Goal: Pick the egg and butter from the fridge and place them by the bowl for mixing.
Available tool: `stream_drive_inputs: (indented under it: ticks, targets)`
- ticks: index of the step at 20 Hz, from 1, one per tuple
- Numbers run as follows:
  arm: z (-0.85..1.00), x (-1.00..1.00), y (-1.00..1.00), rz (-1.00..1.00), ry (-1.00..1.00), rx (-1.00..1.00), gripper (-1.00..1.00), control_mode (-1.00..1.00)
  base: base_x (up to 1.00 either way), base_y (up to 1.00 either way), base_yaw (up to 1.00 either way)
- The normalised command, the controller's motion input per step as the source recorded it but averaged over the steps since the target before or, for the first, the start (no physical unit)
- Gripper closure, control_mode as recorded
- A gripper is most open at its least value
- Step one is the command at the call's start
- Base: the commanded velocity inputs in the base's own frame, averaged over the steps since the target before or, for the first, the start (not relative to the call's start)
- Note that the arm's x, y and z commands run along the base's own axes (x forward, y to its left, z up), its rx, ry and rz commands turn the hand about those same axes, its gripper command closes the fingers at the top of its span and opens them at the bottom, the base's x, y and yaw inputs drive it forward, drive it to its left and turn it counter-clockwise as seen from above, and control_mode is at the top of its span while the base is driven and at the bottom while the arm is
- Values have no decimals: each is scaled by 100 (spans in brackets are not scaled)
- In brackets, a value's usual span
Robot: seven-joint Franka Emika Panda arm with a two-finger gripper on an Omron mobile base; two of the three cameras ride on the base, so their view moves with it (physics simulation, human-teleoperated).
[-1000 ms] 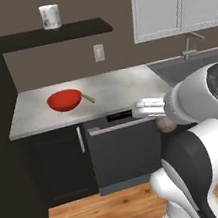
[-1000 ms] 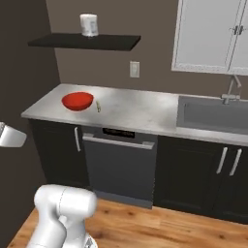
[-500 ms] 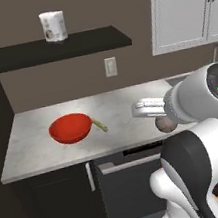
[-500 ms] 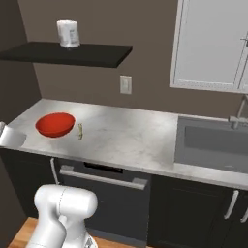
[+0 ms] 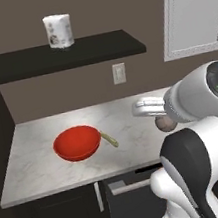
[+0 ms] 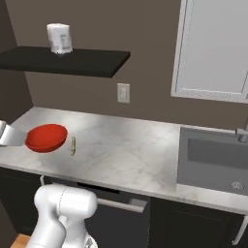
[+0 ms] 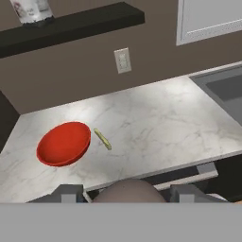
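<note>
Two of the task's things are already near each other: the butter (image 5: 109,140), a small yellow-green stick, lies on the marble counter (image 5: 45,168) just beside the red bowl (image 5: 77,142), while the egg (image 5: 165,122) is clasped between the jaws of the gripper (image 7: 126,193), showing in the hand view as a pale rounded shape between the two dark tips. Compared with a second ago the whole scene has grown and slid in both base views, so the base has driven closer to the counter and the camera has moved with it; the bowl and butter themselves have not shifted on the marble. The dishwasher front (image 6: 121,203) that was in plain sight below the counter has now sunk to the bottom edge. That suggests the carrying leg is nearly over and the egg's placing beside the bowl is the step in hand, with the butter's part apparently done. The arm is folded close to the robot's body, its wrist held level above the counter's front edge with the hand pointing forward toward the wall, well apart from the bowl. A white canister (image 5: 59,31) stands on the dark shelf (image 5: 85,51) above, and the sink (image 6: 213,160) lies off to the right.
</note>
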Motion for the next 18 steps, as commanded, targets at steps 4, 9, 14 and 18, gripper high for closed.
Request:
stream_drive_inputs:
  ticks: [4, 9, 14, 18]
  targets:
    - [0, 0, 0, 0, 0, 0, 100, 100, 0, 21, 13]
    - [0, 0, 0, 0, 0, 0, 100, 100, 10, 0, 24]
    - [0, 0, 0, 0, 0, 0, 100, 100, 29, 0, 7]
    - [0, 0, 0, 0, 0, 0, 100, 100, 31, -12, -1]
